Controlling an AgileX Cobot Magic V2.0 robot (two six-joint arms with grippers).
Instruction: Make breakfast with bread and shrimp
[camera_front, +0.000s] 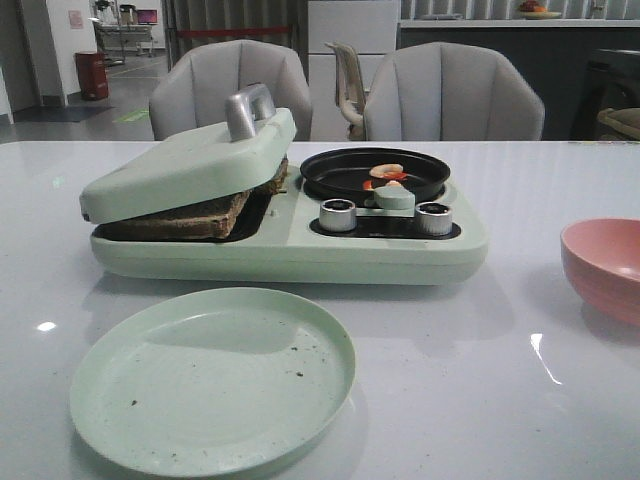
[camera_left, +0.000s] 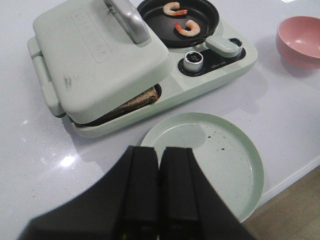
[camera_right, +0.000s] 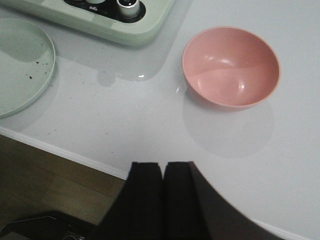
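The bread lies inside the pale green breakfast maker, pressed under its half-lowered lid; a brown edge also shows in the left wrist view. Two shrimp lie in the small black pan on the maker; they also show in the front view. My left gripper is shut and empty, above the near rim of the green plate. My right gripper is shut and empty, over the table's front edge, short of the pink bowl.
The green plate with dark crumbs sits in front of the maker. The pink bowl stands at the right. Two knobs and the pan's handle face forward. Two chairs stand behind the table.
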